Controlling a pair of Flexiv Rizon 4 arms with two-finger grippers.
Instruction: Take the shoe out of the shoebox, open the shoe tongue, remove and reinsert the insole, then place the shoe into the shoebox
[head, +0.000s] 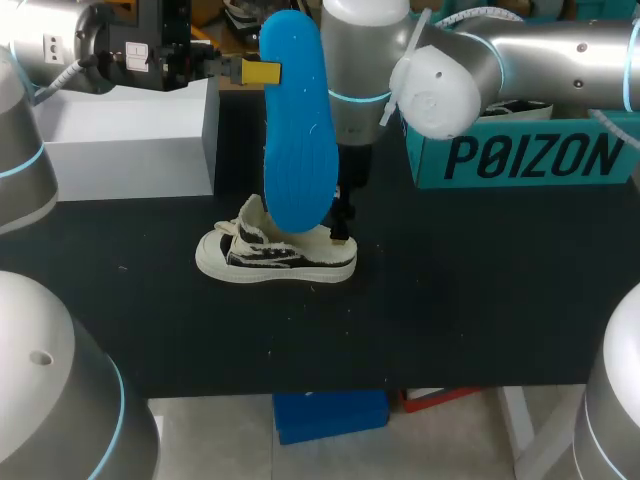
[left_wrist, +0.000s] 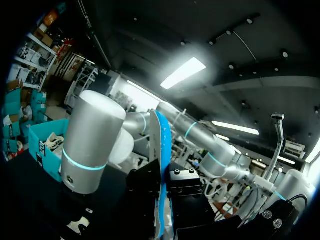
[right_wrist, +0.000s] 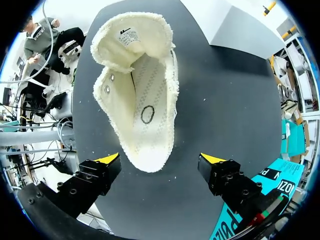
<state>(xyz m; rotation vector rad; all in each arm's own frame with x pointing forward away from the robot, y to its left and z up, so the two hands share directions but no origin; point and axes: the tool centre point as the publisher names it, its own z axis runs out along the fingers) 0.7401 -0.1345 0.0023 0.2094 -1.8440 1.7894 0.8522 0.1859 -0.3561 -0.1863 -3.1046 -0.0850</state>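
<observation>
Shoe, cream canvas with dark side markings, lies on its sole mid-tabletop, outside the teal shoebox. The shoebox wall carries large dark lettering, partly cut off by the right arm. A small printed label inside the shoe's raised tongue is too small to read. Blue insole is held upright in the air above the shoe, clamped at one edge by the left pincer. In its own wrist view the fingertips are hidden. Right pincer is spread wide, its tips either side of the heel and clear of it. It is just right of the insole in the head view. A white box stands at rear left.
</observation>
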